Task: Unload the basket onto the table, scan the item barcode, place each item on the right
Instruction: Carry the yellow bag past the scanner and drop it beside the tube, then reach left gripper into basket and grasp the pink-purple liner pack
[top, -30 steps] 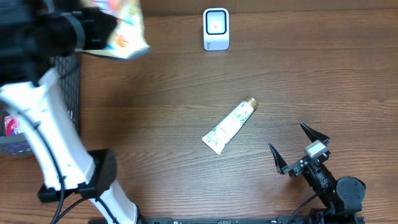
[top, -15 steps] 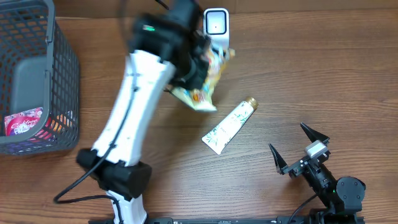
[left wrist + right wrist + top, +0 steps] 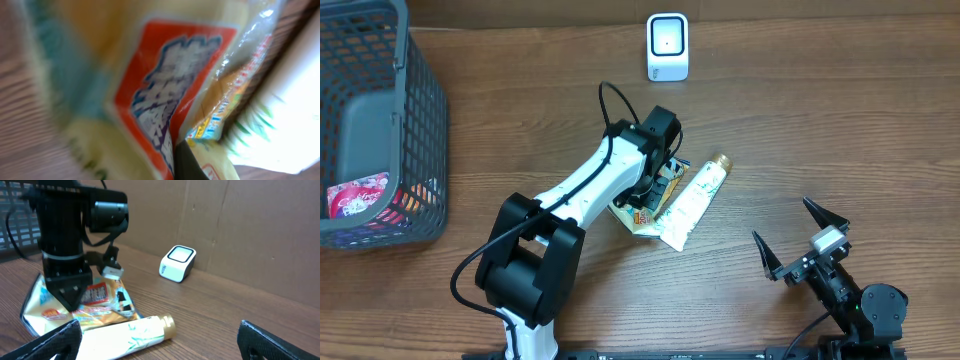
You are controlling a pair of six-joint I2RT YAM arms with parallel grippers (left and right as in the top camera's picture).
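While the left gripper (image 3: 647,188) stands tip-down at mid-table, its jaws are pinched almost together on the film of the snack packet (image 3: 638,216), which they hold tilted low over the wooden table (image 3: 840,120). Close up in the left wrist view, the packet (image 3: 160,95) shows a red-orange panel with pale blue-and-white lettering. This and the small coloured print along the crinkled seam are too blurred to read. From the right wrist view its face carries a red label, also unreadable.

A white tube (image 3: 692,203) with a gold cap and a green pattern lies aslant, touching the packet's right edge. I can make out no writing on it. The white scanner (image 3: 667,46) stands upright near the far edge, well apart from the packet, with bare wood between them. A grey wire basket (image 3: 425,130) sits at the left edge and holds a pink packet (image 3: 358,195) whose print is too small to tell.

Near the front right corner, the right gripper (image 3: 782,220) is held well above the table with its jaws spread wide around nothing, and bare wood lies around it.
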